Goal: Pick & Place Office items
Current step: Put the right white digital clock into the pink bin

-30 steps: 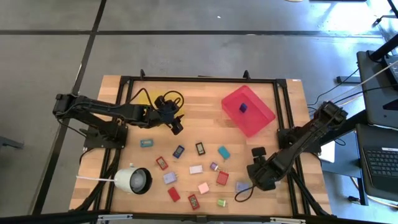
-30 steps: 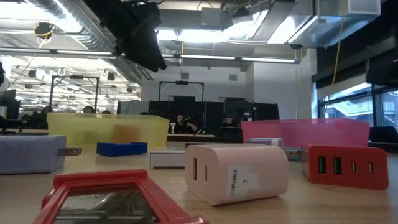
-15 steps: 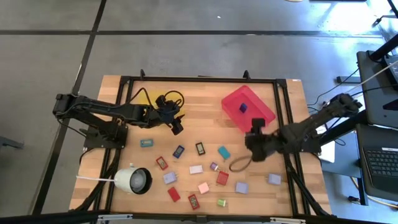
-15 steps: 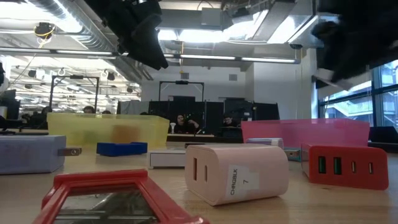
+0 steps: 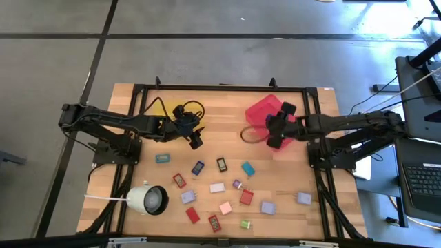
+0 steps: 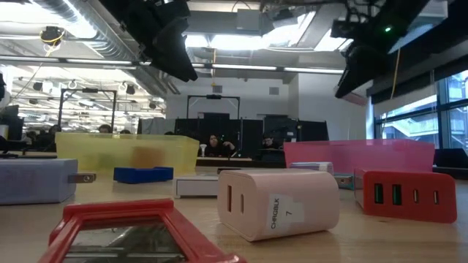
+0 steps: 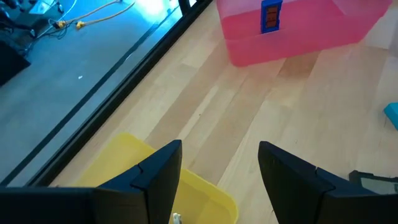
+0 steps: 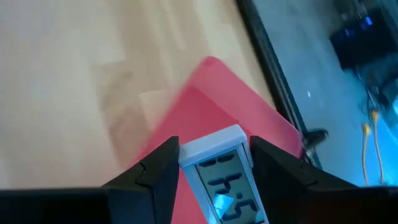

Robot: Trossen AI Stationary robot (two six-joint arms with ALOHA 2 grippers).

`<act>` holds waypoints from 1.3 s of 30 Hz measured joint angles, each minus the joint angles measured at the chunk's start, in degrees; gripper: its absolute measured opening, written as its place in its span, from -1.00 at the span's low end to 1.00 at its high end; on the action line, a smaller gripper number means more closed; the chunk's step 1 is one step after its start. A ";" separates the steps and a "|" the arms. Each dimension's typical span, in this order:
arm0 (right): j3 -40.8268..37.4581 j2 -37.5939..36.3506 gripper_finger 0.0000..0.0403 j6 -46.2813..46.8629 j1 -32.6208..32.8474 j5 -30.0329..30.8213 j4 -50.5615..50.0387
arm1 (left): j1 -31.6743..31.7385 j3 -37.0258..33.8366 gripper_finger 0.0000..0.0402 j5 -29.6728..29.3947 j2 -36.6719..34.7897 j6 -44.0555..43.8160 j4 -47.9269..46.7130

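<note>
My right gripper [image 5: 274, 132] hangs over the red tray [image 5: 260, 109] at the far right, shut on a small white-framed block with a dark digit display [image 8: 217, 171]. In the high view the gripper hides that block. My left gripper [image 5: 196, 140] stands open and empty above the edge of the yellow tray [image 7: 127, 158] at the far left. A blue block [image 7: 270, 15] sits in the red tray. Several other office items [image 5: 220, 186] lie flat on the near half of the table. My right gripper pinches the white-framed block between its two fingers, one on each side edge [image 8: 186, 163] of the frame. The fingers slant downward, display side facing up toward the wrist. The block is lifted clear, above the red tray [image 8: 205, 93].
A white round lamp-like object [image 5: 148, 200] lies at the near left. Two lilac blocks [image 5: 267, 207] lie near the right front. In the low view a pink charger-like block [image 6: 278, 204] and a red one [image 6: 406, 193] stand close by. A black frame [image 5: 220, 88] rims the table.
My right gripper has risen from the near right of the table and swung toward the far edge, turning as it went, and now hangs over the red tray. A lilac block that it covered near the right front now shows. My left arm has kept still.
</note>
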 joint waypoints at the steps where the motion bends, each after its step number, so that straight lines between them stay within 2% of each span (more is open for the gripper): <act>1: 0.00 0.13 -0.11 0.26 -1.60 -0.02 0.51 | 0.00 0.00 0.04 0.01 0.00 0.00 -0.01; 10: -1.75 1.09 -0.11 -1.03 -12.35 -6.21 8.24 | 0.00 0.00 0.04 0.47 0.00 -0.04 -0.05; 13: -4.19 1.86 -0.11 -0.62 -15.47 -6.40 9.92 | 0.00 0.00 0.04 0.48 0.00 -0.03 -0.07; 18: -8.66 2.81 -0.10 2.44 -19.85 -11.12 12.49 | 0.00 0.00 0.04 0.54 0.00 -0.04 -0.28; 28: -14.92 2.75 -0.10 10.08 -21.24 -17.10 12.85 | 0.00 0.00 0.04 1.81 0.00 0.34 -0.50; 39: -19.84 2.75 -0.10 14.78 -21.24 -18.32 14.14 | 0.00 0.00 0.04 1.57 0.00 1.94 -0.53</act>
